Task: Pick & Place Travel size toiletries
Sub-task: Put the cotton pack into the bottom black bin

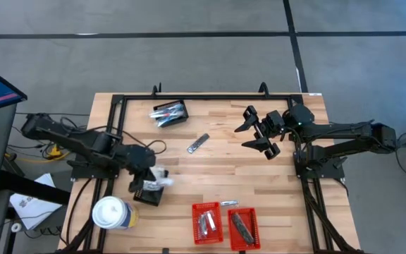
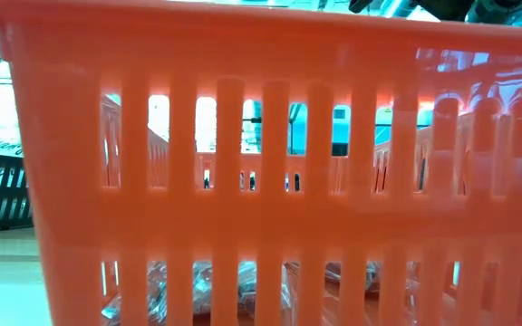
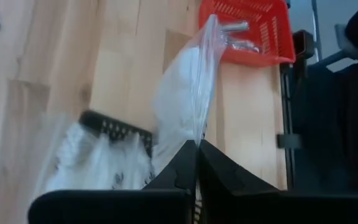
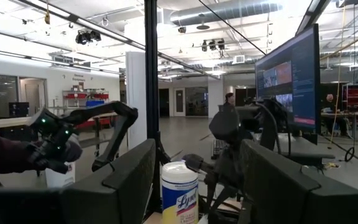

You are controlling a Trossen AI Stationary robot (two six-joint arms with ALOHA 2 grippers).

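Observation:
My left gripper [image 1: 154, 176] [image 3: 197, 144] is shut on a white clear-wrapped packet [image 3: 188, 87] [image 1: 163, 174], above a black slotted basket [image 1: 146, 193] [image 3: 114, 127] that holds more white packets. A silvery tube [image 1: 198, 143] lies loose on the table's middle. Two red baskets [image 1: 206, 223] [image 1: 244, 227] at the near edge hold silvery and dark toiletries. Another black basket [image 1: 170, 113] with items stands at the far side. My right gripper [image 1: 259, 132] [image 4: 197, 180] hangs open and raised at the table's right, with nothing between its fingers. My left gripper pinches one end of the packet's clear wrap [image 3: 195, 132] between its two fingertips. The fingers slant downward from the table's left side. The packet sticks out beyond the fingertips, lifted clear above the black basket.
A large white lidded cup [image 1: 110, 213] stands at the near left corner beside the black basket. A small pale item [image 1: 229, 204] lies just beyond the red baskets. One red basket's wall [image 2: 261, 163] fills the low view. A black frame [image 1: 210, 96] borders the table.

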